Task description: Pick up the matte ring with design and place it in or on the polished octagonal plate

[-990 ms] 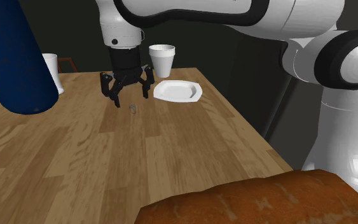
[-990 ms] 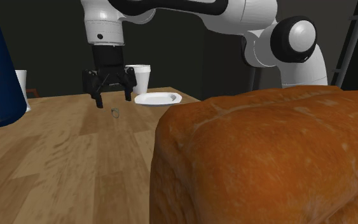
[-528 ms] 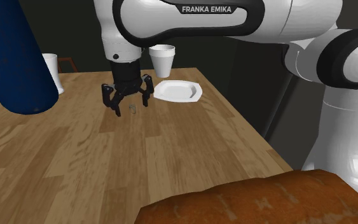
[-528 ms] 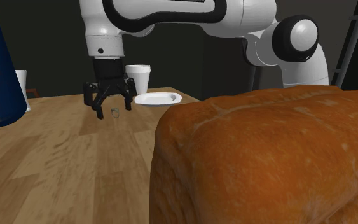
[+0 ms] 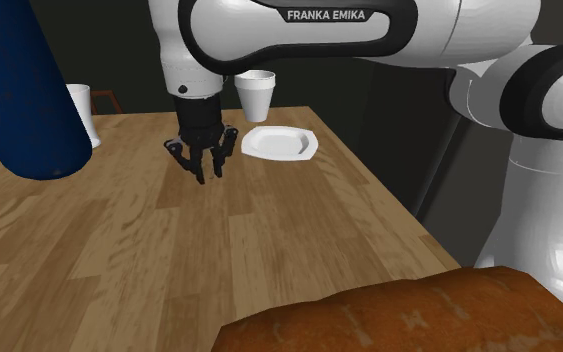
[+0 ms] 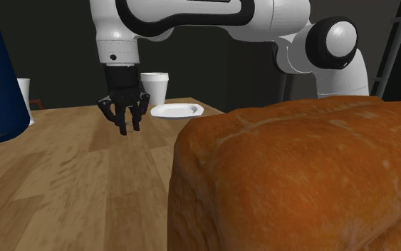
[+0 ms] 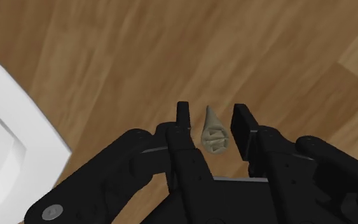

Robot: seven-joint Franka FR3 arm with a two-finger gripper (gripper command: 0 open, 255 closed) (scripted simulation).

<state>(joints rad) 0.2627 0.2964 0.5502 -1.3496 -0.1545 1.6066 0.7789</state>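
A small pale beige ring with a ridged design (image 7: 213, 135) stands on edge on the wooden table (image 5: 269, 230), between the two black fingers of my gripper (image 7: 212, 116). The fingers are drawn in close on either side of it, with a thin sliver of wood still showing at each side. In the shoulder view the gripper (image 5: 207, 172) points straight down at the table, its tips at the surface. The white octagonal plate (image 5: 279, 144) lies just beyond the gripper toward the shoulder view's right; it also shows as the plate (image 6: 177, 110) and its rim (image 7: 6, 159).
A white cup (image 5: 255, 95) stands behind the plate. A big dark blue object (image 5: 19, 90) and another white cup (image 5: 82, 112) are at the shoulder view's left. A large brown bread loaf (image 6: 298, 178) takes up the near foreground. The table edge runs along the shoulder view's right.
The gripper came down onto the table over the ring, and its wide-spread fingers have drawn in close around it.
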